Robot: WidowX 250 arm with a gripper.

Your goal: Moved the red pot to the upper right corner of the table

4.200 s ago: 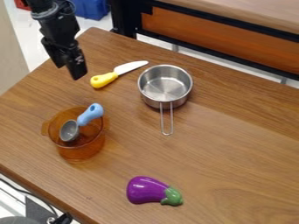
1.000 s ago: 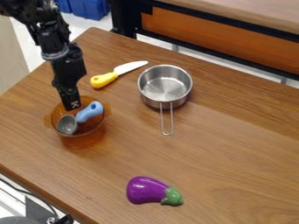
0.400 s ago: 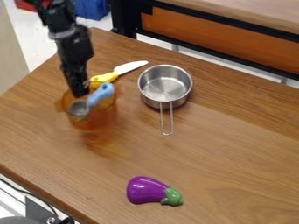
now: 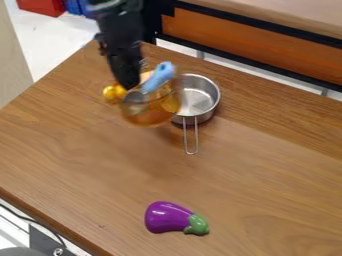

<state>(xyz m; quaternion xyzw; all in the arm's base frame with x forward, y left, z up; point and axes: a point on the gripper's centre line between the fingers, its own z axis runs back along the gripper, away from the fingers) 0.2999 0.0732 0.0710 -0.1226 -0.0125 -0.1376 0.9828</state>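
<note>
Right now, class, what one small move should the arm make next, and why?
Probably lift the amber pot slightly higher, keeping it level: the pincer holds it above the table, a blue-handled scoop leans inside, and the steel pan, overlapped in this view, seems to lie on the way right.

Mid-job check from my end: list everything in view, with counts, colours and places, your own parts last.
pot: one, clear orange, above the table, upper left
scoop: one, blue handle, grey bowl, in the pot
saucepan: one, silver, partly behind the pot
handle end: one, yellow, left of the pot
eggplant: one, purple and green, lower middle
table: one, brown
red bin: one, top left
arm: one, black, upper left
gripper: one, black, at the pot
</note>
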